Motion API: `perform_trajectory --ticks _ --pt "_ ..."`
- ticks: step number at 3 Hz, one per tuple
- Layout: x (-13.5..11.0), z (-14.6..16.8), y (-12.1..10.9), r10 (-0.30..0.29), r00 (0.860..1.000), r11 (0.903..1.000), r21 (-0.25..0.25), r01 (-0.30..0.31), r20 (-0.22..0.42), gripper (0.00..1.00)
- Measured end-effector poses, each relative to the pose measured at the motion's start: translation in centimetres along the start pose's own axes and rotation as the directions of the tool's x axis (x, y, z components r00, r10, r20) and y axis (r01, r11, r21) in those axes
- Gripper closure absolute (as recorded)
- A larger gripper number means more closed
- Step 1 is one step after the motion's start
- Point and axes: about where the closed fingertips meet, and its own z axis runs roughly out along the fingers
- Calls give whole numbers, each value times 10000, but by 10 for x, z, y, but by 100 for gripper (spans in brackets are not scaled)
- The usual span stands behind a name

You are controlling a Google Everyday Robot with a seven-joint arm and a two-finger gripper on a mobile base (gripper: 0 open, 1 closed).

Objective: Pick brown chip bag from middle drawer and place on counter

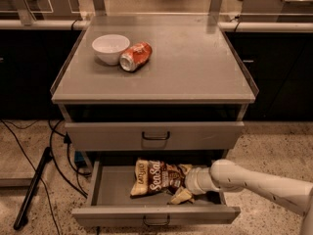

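The brown chip bag (156, 177) lies in the open middle drawer (112, 215), its white "Sea Salt" script facing up and its cream ends crumpled. My gripper (191, 182) reaches in from the right on the white arm and sits at the bag's right end, touching or nearly touching it. The crumpled bag end hides its tips. The counter (195, 62) is the grey top of the cabinet above, with clear raised rims.
A white bowl (110, 48) and a crushed orange-red soda can (135, 56) sit at the counter's back left. The grey drawer above (195, 135) is closed and overhangs the back of the open drawer. Cables and a dark pole (32, 190) lie on the floor at left.
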Motion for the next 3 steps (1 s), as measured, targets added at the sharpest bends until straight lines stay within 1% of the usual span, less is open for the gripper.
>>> perform_trajectory --ticks 1,2,3 --pt "0 0 0 2 10000 10000 -3 -2 1 34" --pt "0 0 0 2 10000 10000 -5 -2 2 64" --pt "0 0 0 1 10000 10000 -4 -1 2 88"
